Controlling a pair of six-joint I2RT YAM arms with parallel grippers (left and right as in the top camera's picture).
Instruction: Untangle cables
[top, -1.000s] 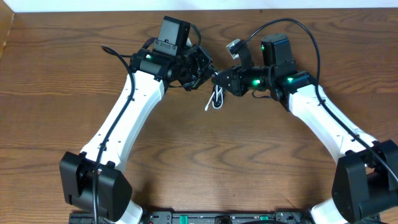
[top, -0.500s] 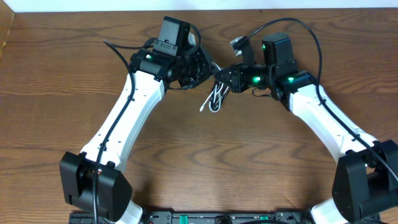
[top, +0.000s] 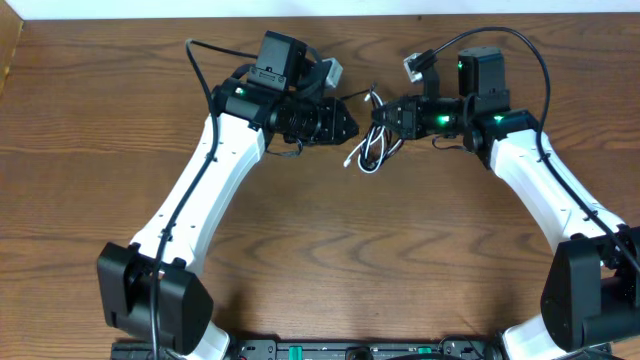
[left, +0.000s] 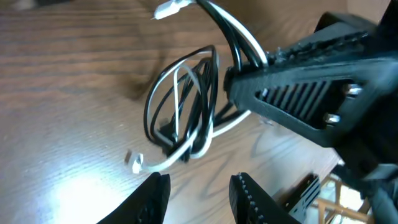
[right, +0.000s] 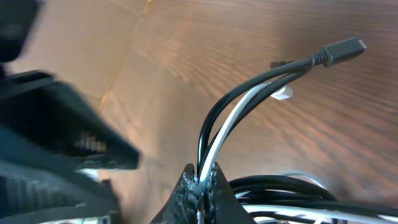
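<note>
The cables (top: 372, 150), one white and one black, hang as a tangled loop bundle over the wooden table between the two arms. My right gripper (top: 380, 113) is shut on both cords just above the loops. In the right wrist view the white and black strands rise out of the right gripper (right: 200, 177) and bend toward a black plug (right: 342, 50) and a white plug (right: 283, 93). My left gripper (top: 348, 127) stands open just left of the bundle, apart from it. In the left wrist view the left gripper (left: 199, 183) has nothing between its fingers, and the cables (left: 183, 118) dangle ahead.
The wooden table (top: 330, 260) ends at a white wall along the far side. Thick black arm wires (top: 505, 40) arch above the right wrist, and another one (top: 205, 50) loops behind the left. A metal frame (left: 305, 193) shows past the table's edge.
My left gripper has opened and let go of the cables. The right gripper has moved right and toward the far edge, carrying the bundle with it.
</note>
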